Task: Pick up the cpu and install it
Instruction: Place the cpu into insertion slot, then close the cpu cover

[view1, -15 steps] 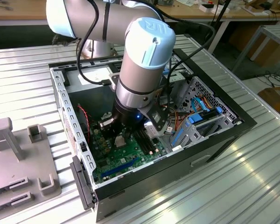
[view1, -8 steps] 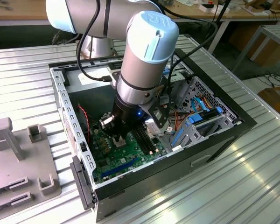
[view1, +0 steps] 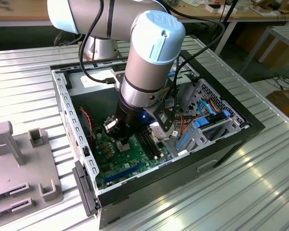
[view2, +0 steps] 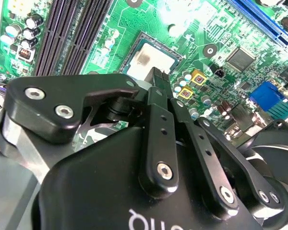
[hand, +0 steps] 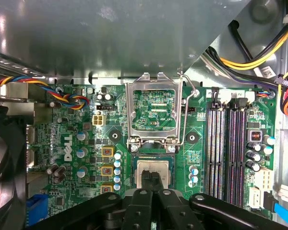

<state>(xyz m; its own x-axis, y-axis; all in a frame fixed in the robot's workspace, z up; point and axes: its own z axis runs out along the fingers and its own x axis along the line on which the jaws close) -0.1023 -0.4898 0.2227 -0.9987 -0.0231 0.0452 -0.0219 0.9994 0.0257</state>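
Your claw (hand: pixel 153 176), closed up tight and empty, sits over the cpu (hand: pixel 153 166), memory slots (view1: pixel 149 144) at three o'clock in the exterior view; light, stiff, fragile, take it by its edges.

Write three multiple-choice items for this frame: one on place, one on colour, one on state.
1. Where is the CPU?
A. on the grey tray outside the case
B. seated on the motherboard, beneath the gripper
C. on the drive cage
2. What colour is the motherboard?
A. blue
B. red
C. green
3. How does the load plate stand?
A. swung open
B. clamped over the CPU
C. removed from the board

Answers:
1 B, its silver lid lies on the board at the gripper.
2 C, the board is green in both wrist views.
3 A, the metal frame stands open beside the CPU.
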